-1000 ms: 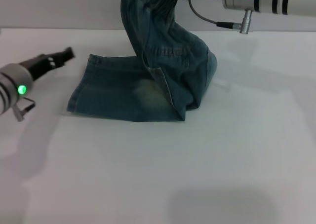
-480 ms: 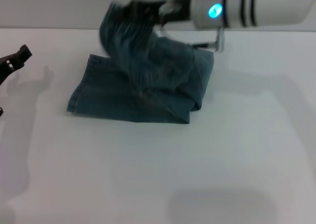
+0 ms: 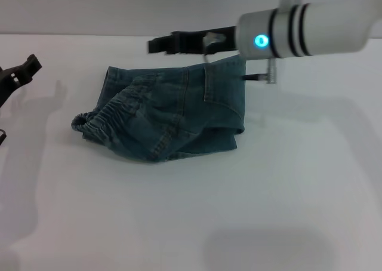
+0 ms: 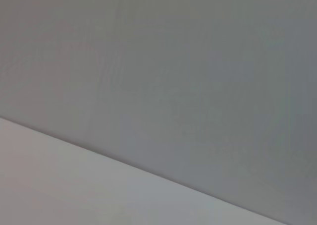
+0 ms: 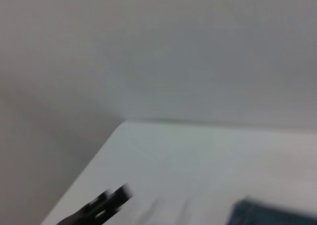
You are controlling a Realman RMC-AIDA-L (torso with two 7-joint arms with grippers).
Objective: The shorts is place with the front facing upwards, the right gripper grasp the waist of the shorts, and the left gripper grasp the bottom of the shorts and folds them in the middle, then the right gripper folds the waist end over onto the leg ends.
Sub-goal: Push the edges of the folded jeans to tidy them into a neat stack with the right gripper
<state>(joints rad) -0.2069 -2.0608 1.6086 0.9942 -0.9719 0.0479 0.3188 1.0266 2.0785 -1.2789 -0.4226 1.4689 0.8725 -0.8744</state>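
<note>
The shorts (image 3: 167, 113) lie folded on the white bench (image 3: 239, 211), and the waist end (image 3: 104, 120) with its gathered elastic band is laid over toward the robot's left. The right gripper (image 3: 158, 45) hangs above the far edge of the denim and holds nothing; I cannot tell how its fingers stand. The left gripper (image 3: 21, 71) is at the left edge, apart from the shorts, with its fingers open.

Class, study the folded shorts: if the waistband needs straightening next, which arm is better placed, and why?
Probably the left. The waist end now lies at the shorts' left side, nearest the left claw. The right claw hovers above the far edge, no longer gripping denim.
</note>
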